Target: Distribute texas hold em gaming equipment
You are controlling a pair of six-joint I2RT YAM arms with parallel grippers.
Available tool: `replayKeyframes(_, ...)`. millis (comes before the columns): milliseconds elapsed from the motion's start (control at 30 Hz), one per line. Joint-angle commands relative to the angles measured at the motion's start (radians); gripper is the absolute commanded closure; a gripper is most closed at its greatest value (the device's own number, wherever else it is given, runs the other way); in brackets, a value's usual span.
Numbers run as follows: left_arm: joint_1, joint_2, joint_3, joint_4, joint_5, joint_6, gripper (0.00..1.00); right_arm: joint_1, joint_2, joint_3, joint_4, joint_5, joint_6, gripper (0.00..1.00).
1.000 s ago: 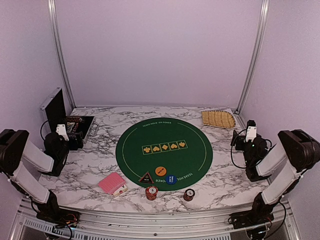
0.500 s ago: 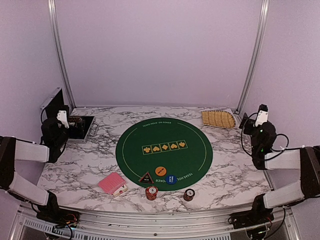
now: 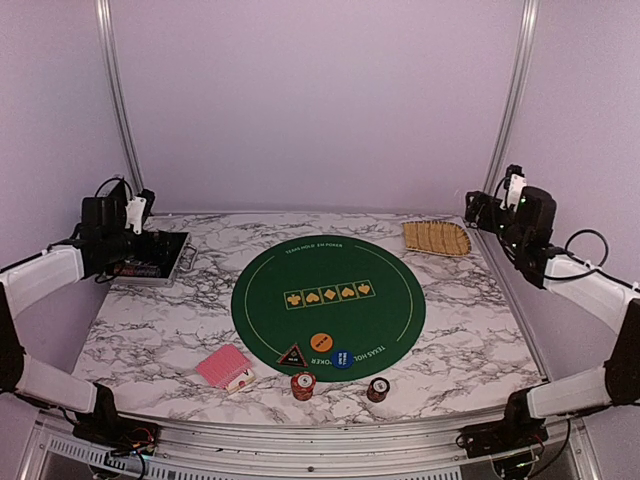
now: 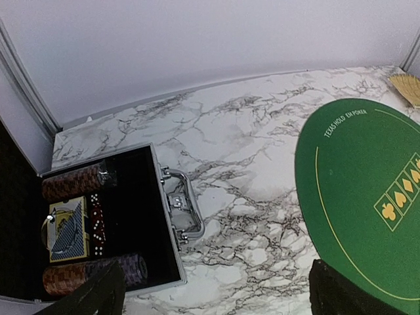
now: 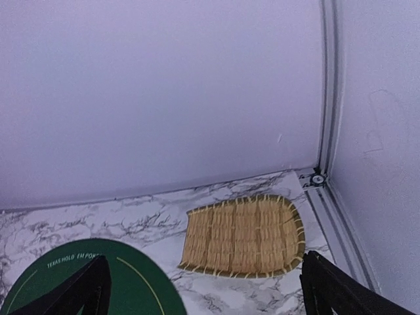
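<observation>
Near the front edge lie the red-backed playing cards, a red chip stack and a dark chip stack. On the green mat's near rim sit the orange round button, the blue round button and the dark triangular button. My left gripper hangs high at the back left, open and empty, over bare marble beside the open case. My right gripper hangs high at the back right, open and empty, facing the straw tray.
The open metal case at the back left holds rows of chips, a card deck and dice. The woven straw tray lies at the back right corner. Metal frame posts stand in both back corners.
Both arms have unfolded and risen from low beside the table to high at the back corners. Their grippers stay open. The things on the table have not moved.
</observation>
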Motion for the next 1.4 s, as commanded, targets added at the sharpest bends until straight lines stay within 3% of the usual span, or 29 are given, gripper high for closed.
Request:
replayKeyframes(0,0.006,-0.016,0.060,-0.326,0.042,0.113,0.01,0.236,0.122,0.159,-0.314,0.007,-0.096,0.01)
replayKeyframes(400,0.005,0.027,0.174,-0.514,0.036,0.132,0.01,0.807,0.449,0.484,-0.671,0.014,-0.132,0.09)
replayKeyframes(567,0.006,0.028,0.196,-0.538,0.035,0.127,0.01,0.924,0.605,0.622,-0.785,-0.019,-0.102,0.15)
replayKeyframes(800,0.006,0.014,0.198,-0.554,0.038,0.122,0.01,1.020,0.751,0.735,-0.868,-0.037,-0.082,0.17)
replayKeyframes(1367,0.006,-0.002,0.203,-0.559,0.073,0.109,0.01,1.043,0.863,0.804,-0.970,-0.039,-0.105,0.35)
